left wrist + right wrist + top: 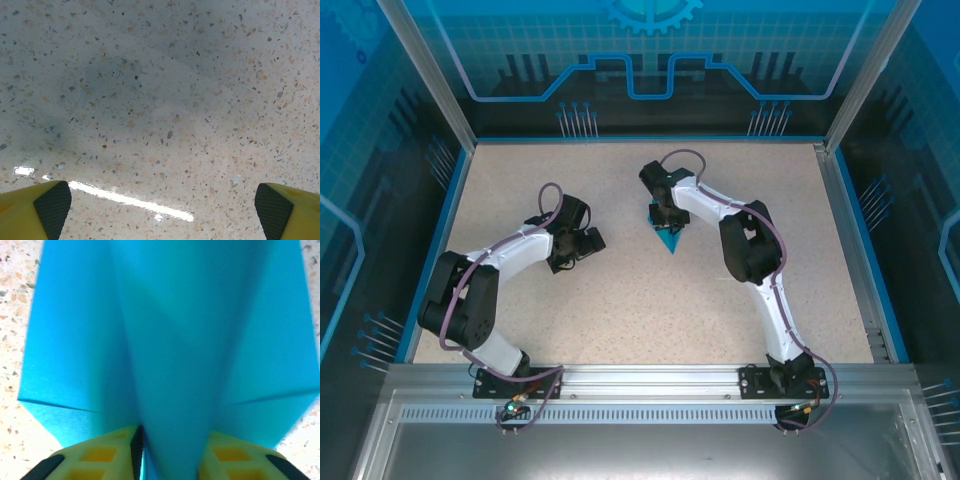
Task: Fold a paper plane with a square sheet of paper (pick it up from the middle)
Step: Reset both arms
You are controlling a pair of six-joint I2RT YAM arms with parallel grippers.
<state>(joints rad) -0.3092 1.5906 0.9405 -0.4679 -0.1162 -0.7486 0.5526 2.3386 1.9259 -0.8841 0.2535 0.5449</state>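
My right jaws stand on both sides of the centre fold of the paper plane (170,340), touching it. Whether they pinch it, I cannot tell. My left jaws are spread wide over the bare bench (160,75). The plane looks finished, so next I should withdraw straight upward without dragging it. I can read no writing.

Top view: bright, even, diffuse light from overhead; the speckled table (650,300) is uniformly lit, with only faint, soft shadows beneath the arms; focus is sharp throughout. Left wrist view: crisp focus on the speckle; a white streak of glare (130,200) crosses the glossy surface low in the frame; a broad soft grey shadow (75,100) lies at upper left. Right wrist view: the paper plane (170,340) sits very close, blurred and strongly saturated; darker shading runs along its centre fold.
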